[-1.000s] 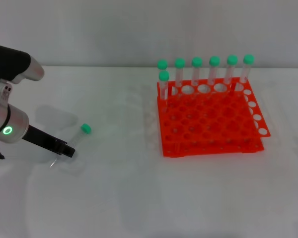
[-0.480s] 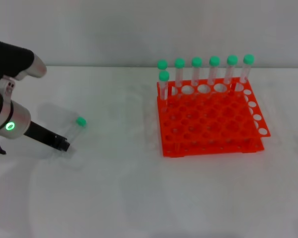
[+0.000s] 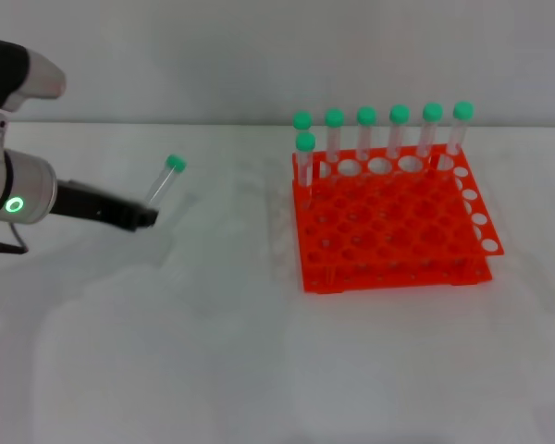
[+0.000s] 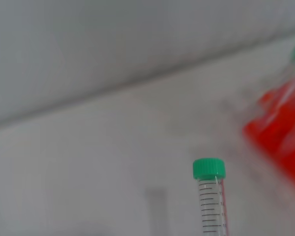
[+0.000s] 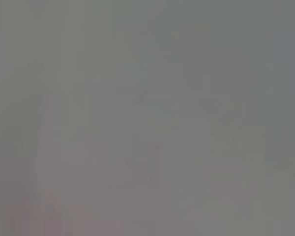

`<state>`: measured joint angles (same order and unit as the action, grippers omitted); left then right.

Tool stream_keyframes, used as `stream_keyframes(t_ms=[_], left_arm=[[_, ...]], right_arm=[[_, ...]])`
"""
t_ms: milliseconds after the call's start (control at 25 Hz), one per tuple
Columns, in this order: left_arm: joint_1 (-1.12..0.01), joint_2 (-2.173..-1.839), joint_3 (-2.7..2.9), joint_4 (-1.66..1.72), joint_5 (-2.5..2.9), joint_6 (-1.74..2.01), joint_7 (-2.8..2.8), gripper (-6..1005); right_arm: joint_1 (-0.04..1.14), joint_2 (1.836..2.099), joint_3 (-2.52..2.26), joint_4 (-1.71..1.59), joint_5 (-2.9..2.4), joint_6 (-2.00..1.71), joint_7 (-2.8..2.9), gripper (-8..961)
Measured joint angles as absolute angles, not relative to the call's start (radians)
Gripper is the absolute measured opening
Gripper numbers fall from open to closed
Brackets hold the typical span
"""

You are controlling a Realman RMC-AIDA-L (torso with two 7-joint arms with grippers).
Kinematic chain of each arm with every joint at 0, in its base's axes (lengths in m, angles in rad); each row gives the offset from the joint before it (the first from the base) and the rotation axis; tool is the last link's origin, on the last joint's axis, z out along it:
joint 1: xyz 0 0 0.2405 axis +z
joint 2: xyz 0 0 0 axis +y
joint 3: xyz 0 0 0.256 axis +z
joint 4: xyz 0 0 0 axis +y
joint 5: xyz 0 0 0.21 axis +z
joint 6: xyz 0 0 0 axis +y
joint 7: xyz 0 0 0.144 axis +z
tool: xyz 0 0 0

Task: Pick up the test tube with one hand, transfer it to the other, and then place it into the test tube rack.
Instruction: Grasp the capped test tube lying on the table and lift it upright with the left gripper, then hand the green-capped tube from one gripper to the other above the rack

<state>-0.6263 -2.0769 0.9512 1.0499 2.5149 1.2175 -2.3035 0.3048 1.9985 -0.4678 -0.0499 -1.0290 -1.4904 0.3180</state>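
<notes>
My left gripper, black-fingered on a silver arm with a green ring light, is shut on the lower end of the test tube and holds it above the table, tilted with its green cap up. The tube also shows in the left wrist view, cap uppermost. The orange-red test tube rack stands at the right of the table, well apart from the gripper. The right gripper is out of view; the right wrist view shows only a blank grey field.
Several green-capped tubes stand upright along the rack's back row, and one more just in front at its left. The white table stretches between gripper and rack. A pale wall is behind.
My left gripper has lifted the test tube off the table and carried it up and to the right, turning it only slightly, so that it is still aslant.
</notes>
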Motion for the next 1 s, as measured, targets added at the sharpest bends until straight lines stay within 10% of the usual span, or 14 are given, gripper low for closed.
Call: stream_keyframes(t_ms=[360, 800, 1000], left_arm=[[-0.464, -2.081, 0.999, 1.065, 1.948, 1.199, -1.817, 194], [-0.382, -2.080, 1.231, 0.968, 1.557, 1.211, -1.314, 194], [-0.392, -2.083, 1.339, 0.946, 1.525, 1.201, -1.237, 194]], right_arm=[[0.247, 1.979, -0.759, -0.301, -1.030, -1.507, 0.702, 847], [0.332, 1.894, -0.945, -0.429, -1.190, -1.673, 1.102, 845], [0.405, 1.914, -0.946, -0.428, -1.276, -1.720, 1.145, 846]])
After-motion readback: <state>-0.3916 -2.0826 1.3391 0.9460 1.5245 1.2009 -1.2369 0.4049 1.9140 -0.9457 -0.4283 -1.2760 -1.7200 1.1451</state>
